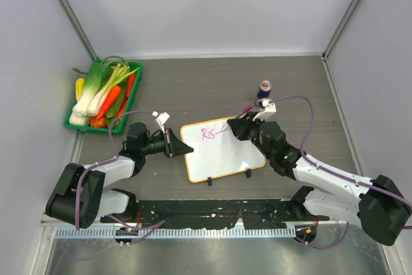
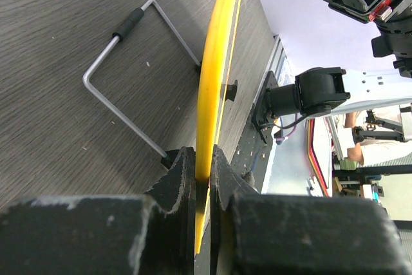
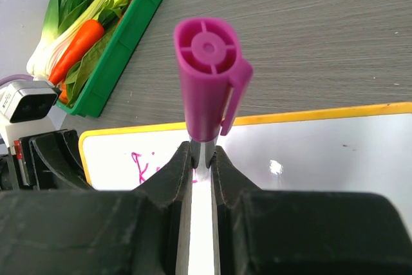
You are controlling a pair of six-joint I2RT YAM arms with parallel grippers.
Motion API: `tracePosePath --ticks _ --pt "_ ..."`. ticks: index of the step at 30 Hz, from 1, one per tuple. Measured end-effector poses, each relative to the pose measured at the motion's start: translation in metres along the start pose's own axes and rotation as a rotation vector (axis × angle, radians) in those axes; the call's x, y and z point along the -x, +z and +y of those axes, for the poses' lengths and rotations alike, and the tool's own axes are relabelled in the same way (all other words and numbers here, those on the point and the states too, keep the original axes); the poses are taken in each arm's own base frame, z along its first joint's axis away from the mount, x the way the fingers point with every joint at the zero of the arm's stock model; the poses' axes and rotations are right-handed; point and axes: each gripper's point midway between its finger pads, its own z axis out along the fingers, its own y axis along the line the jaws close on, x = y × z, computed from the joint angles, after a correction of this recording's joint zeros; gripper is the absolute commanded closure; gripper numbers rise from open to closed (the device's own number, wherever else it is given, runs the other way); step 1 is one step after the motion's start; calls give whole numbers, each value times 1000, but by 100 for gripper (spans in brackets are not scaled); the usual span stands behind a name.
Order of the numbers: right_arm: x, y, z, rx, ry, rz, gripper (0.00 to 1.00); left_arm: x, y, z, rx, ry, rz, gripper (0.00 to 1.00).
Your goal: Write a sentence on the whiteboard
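Note:
The whiteboard [image 1: 225, 154] stands mid-table with its orange frame and two black clip feet on the near edge. Pink letters reading "Ris" [image 1: 209, 134] sit at its upper left and also show in the right wrist view [image 3: 143, 167]. My left gripper [image 1: 182, 145] is shut on the board's left edge; the left wrist view shows the jaws clamped on the yellow-orange frame [image 2: 215, 62]. My right gripper [image 1: 240, 126] is shut on a white marker with a magenta cap on its rear end [image 3: 206, 75]. The marker's tip [image 1: 223, 132] is at the board just right of the letters.
A green tray [image 1: 133, 98] of toy vegetables stands at the back left. A small can [image 1: 264, 89] stands behind the right gripper. A bent wire stand [image 2: 125, 82] props up the board from behind. Grey walls close in three sides.

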Motion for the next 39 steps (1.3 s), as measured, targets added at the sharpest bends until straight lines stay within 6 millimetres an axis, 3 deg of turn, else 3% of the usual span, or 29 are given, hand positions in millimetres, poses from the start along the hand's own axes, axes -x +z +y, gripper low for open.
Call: tracePosePath --ticks 39 --pt "-5 10 12 51 37 30 99 -1 0 0 1 -3 2 100"
